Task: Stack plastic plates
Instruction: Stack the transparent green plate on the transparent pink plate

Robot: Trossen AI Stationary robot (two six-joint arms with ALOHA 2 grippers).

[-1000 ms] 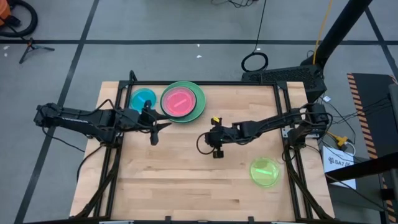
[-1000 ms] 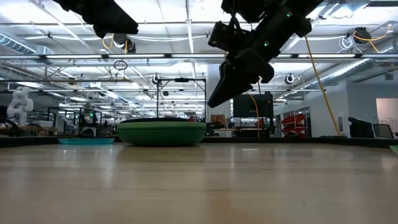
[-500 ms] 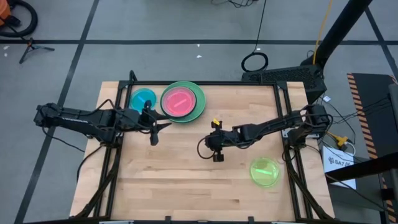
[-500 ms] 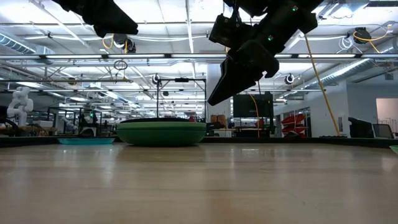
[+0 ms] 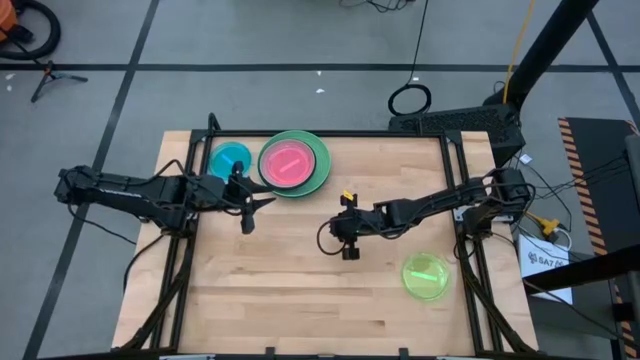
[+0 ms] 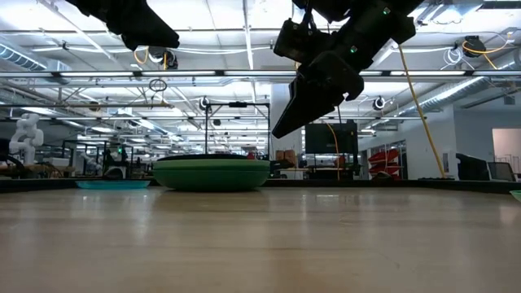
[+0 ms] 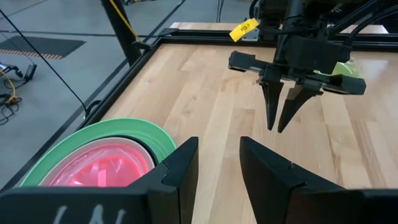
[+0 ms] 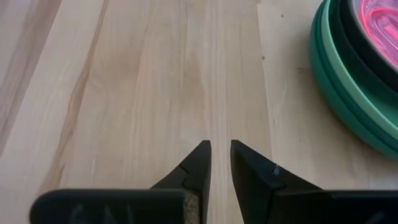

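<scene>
High view: the right gripper (image 5: 349, 249), jaws narrowly parted and empty, hovered mid-table; the left gripper (image 5: 249, 208), open and empty, waited beside the green-and-pink stack (image 5: 294, 164). A yellow-green plate (image 5: 427, 276) sat apart; the blue plate (image 5: 230, 159) was in no danger of being knocked.

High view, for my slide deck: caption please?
Both empty grippers, left and right, hover over the table; pink-topped stack at rear.

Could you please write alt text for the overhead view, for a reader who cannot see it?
A pink plate tops a green plate stack at the wooden table's far edge, a blue plate beside it and a yellow-green plate near the right edge. The left hand and right hand hover empty.
</scene>
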